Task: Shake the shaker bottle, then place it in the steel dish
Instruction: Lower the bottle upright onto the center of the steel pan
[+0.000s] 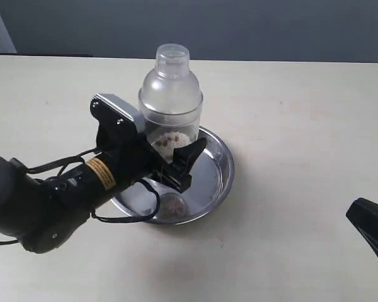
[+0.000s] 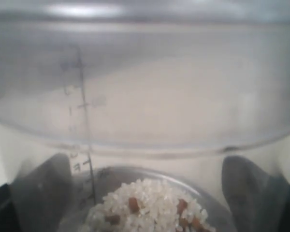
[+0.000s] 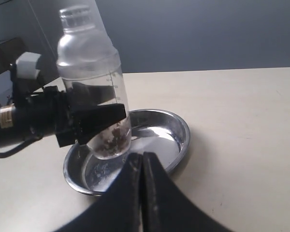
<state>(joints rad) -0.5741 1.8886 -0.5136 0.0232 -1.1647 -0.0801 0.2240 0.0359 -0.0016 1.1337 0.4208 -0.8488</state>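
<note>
Over shiny steel dish (image 1: 218,181) — left fingers (image 1: 190,157) clamp clear shaker bottle (image 1: 171,94); right fingers (image 3: 129,193) closed.

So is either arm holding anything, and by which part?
The left gripper holds the shaker bottle by its lower body; the right gripper holds nothing.

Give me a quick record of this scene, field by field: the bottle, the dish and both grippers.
bottle: roughly upright, cap on, held in the air above the dish
contents: white and brown granules at the bottom
dish: steel, on the table
left gripper: jaws shut on the bottle's lower body
right gripper: jaws shut, holding nothing, apart from the dish
</note>
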